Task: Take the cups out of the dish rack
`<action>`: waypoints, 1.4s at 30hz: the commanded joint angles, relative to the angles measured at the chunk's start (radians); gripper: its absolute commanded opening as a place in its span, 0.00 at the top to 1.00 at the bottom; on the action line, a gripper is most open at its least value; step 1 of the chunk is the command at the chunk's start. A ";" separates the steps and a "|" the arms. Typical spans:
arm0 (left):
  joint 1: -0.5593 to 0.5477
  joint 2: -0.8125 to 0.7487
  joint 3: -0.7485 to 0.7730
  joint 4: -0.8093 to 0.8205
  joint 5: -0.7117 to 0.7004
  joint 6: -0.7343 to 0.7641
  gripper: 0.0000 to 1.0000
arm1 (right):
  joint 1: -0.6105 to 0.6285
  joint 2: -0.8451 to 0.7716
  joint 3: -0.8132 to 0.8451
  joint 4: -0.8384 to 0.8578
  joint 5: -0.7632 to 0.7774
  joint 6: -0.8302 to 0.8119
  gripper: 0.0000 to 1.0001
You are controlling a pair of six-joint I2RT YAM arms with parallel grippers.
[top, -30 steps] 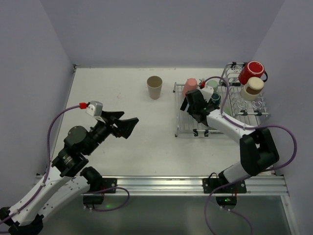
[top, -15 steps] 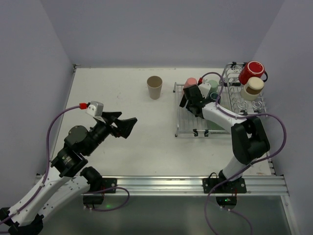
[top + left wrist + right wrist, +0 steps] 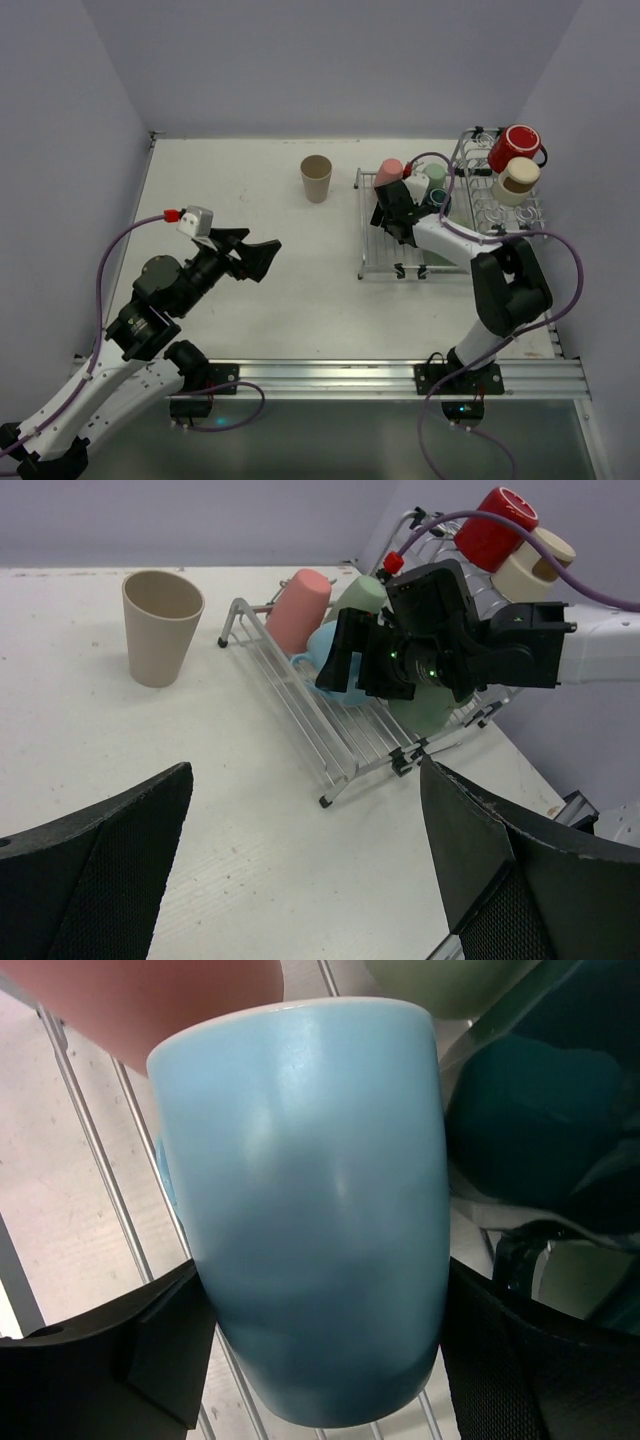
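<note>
The silver wire dish rack (image 3: 385, 250) stands at the right of the table, seen in the left wrist view (image 3: 318, 732). On it lie a pink cup (image 3: 389, 170), a light blue cup (image 3: 310, 1190), a sage green cup (image 3: 436, 177) and a dark teal cup (image 3: 540, 1120). A red mug (image 3: 515, 147) and a cream mug (image 3: 518, 178) sit on the raised loops. A beige tumbler (image 3: 316, 178) stands on the table left of the rack. My right gripper (image 3: 320, 1340) is closed on the light blue cup. My left gripper (image 3: 255, 250) is open and empty above the table.
The rack's near left foot (image 3: 326, 801) rests on the white table. Purple walls close in the table at the back and both sides. A metal rail (image 3: 400, 375) runs along the near edge. The right arm's cable (image 3: 445, 165) loops over the rack.
My right gripper has moved down slightly at the rack and now grips the light blue cup. The left arm has hardly moved.
</note>
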 commanded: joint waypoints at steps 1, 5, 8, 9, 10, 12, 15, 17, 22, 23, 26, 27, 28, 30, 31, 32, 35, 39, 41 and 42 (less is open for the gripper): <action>0.004 -0.005 0.007 0.003 -0.002 0.007 0.02 | 0.028 -0.088 -0.024 0.080 0.067 -0.023 0.72; 0.002 0.004 0.005 0.014 0.004 0.000 0.02 | 0.047 -0.156 -0.045 0.079 0.054 -0.055 0.82; 0.002 0.023 0.007 0.026 0.013 -0.005 0.02 | 0.054 -0.222 -0.073 0.105 0.022 -0.098 0.83; 0.002 0.037 0.005 0.031 0.013 -0.003 0.02 | 0.054 -0.238 -0.084 0.132 -0.007 -0.112 0.83; 0.004 0.043 0.005 0.034 0.014 -0.005 0.02 | 0.052 -0.268 -0.093 0.144 -0.021 -0.122 0.83; 0.002 0.066 0.004 0.052 0.025 -0.007 0.02 | 0.054 -0.294 -0.104 0.152 -0.050 -0.150 0.83; 0.004 0.093 0.002 0.087 0.033 -0.010 0.02 | 0.054 -0.320 -0.121 0.164 -0.087 -0.178 0.83; 0.002 0.112 0.004 0.120 0.044 -0.017 0.02 | 0.052 -0.349 -0.139 0.180 -0.103 -0.199 0.84; 0.004 0.191 0.004 0.204 0.086 -0.052 0.02 | 0.038 -0.354 -0.156 0.198 -0.162 -0.208 0.89; 0.002 0.207 0.001 0.215 0.087 -0.056 0.02 | 0.037 -0.361 -0.162 0.206 -0.169 -0.207 0.89; 0.004 0.233 -0.016 0.270 0.076 -0.069 0.02 | 0.037 -0.395 -0.168 0.214 -0.191 -0.217 0.89; 0.004 0.242 -0.019 0.302 0.076 -0.077 0.03 | 0.037 -0.407 -0.168 0.217 -0.197 -0.221 0.89; 0.002 0.254 -0.019 0.316 0.074 -0.082 0.03 | 0.037 -0.423 -0.170 0.217 -0.215 -0.230 0.89; 0.004 0.300 -0.013 0.363 0.077 -0.100 0.03 | 0.035 -0.472 -0.170 0.224 -0.240 -0.243 0.89; 0.002 0.319 -0.005 0.380 0.089 -0.106 0.03 | 0.031 -0.489 -0.174 0.226 -0.255 -0.248 0.89; 0.005 0.363 0.001 0.397 0.097 -0.111 0.04 | 0.031 -0.521 -0.176 0.227 -0.281 -0.250 0.89; 0.005 0.455 0.027 0.463 0.132 -0.135 0.05 | 0.015 -0.564 -0.191 0.240 -0.338 -0.253 0.89; 0.008 0.566 0.088 0.526 0.154 -0.126 0.06 | 0.005 -0.642 -0.217 0.240 -0.393 -0.265 0.89; 0.013 0.636 0.139 0.546 0.201 -0.122 0.06 | 0.000 -0.677 -0.233 0.241 -0.429 -0.268 0.89; 0.018 0.659 0.162 0.548 0.224 -0.126 0.06 | 0.000 -0.693 -0.237 0.241 -0.442 -0.270 0.89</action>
